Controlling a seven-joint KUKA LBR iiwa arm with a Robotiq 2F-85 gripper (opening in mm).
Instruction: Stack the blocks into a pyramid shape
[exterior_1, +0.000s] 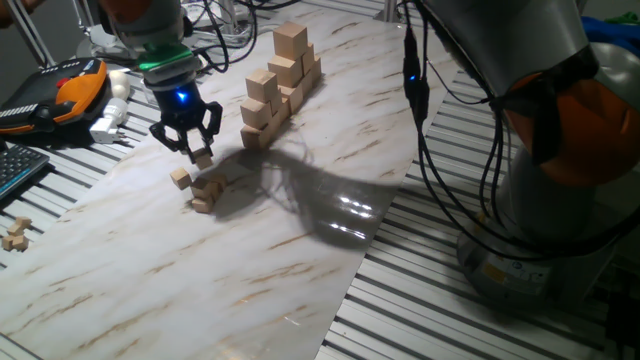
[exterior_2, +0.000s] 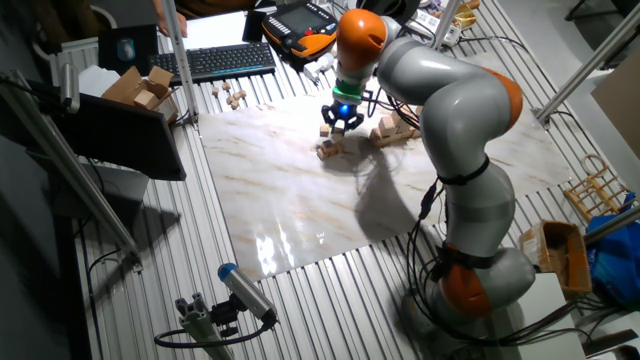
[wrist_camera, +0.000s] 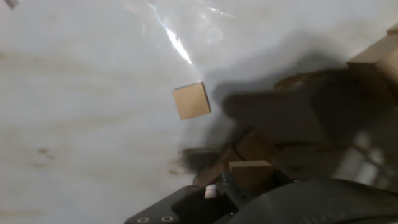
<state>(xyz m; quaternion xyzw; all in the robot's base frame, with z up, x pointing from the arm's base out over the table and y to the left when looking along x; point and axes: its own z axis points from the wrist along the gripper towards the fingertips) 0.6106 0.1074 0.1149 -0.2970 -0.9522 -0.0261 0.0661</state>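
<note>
One small block (exterior_1: 203, 157) is pinched in the end effector (exterior_1: 201, 152) and held just above the low pile (exterior_1: 208, 190) on the bench (exterior_1: 150, 270), a loose cube (exterior_1: 180, 178) lying at its ten o'clock, apparently so the next row can be topped.

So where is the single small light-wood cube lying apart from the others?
The lone small light-wood cube lies on the marble board in one fixed view, just left of the small cube pile, below the pincer.

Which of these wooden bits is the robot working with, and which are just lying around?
In use: the small block held in the gripper, the lone small block, the little pile.
Just lying about: the tall staircase of bigger cubes, keyboard, orange handheld controller.
</note>
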